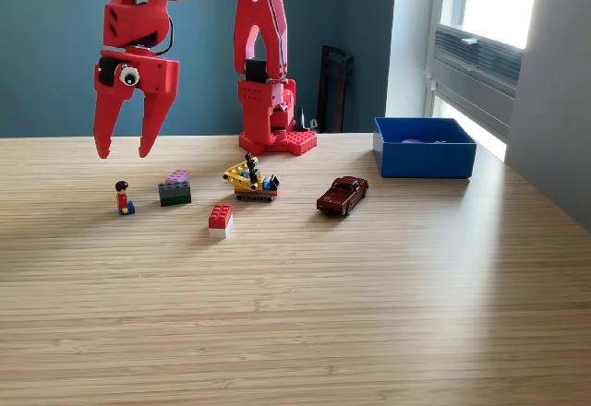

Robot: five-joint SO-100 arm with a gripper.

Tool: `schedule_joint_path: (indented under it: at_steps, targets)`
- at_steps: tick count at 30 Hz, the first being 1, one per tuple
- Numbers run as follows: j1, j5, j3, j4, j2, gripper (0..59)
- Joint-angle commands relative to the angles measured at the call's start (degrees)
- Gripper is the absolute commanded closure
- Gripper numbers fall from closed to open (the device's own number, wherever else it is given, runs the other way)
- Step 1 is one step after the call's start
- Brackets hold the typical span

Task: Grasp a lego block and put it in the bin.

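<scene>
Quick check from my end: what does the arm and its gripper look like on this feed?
The arm is red plastic throughout, built of blocky segments on a red base. The gripper has two tapering, pointed red fingers. A round white-and-black part sits on its side, and a thin dark cable runs near the wrist.

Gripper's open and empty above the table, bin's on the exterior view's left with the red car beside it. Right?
Not quite: the exterior view shows the bin on its right, not its left. The rest holds: the gripper hangs open and empty above the table, and the red car sits near the bin.
</scene>
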Motion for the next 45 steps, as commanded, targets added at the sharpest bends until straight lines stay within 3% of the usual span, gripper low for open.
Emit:
schedule_joint_path:
  at_steps: [1, 13, 45]
  targets:
    - [0.88, 2.72, -1.05, -1.14, 4.57, 41.3]
    - [3.78, 4.92, -7.82, -0.88, -8.26, 43.1]
    - [0.09, 9.93, -12.74, -0.97, -19.69, 41.2]
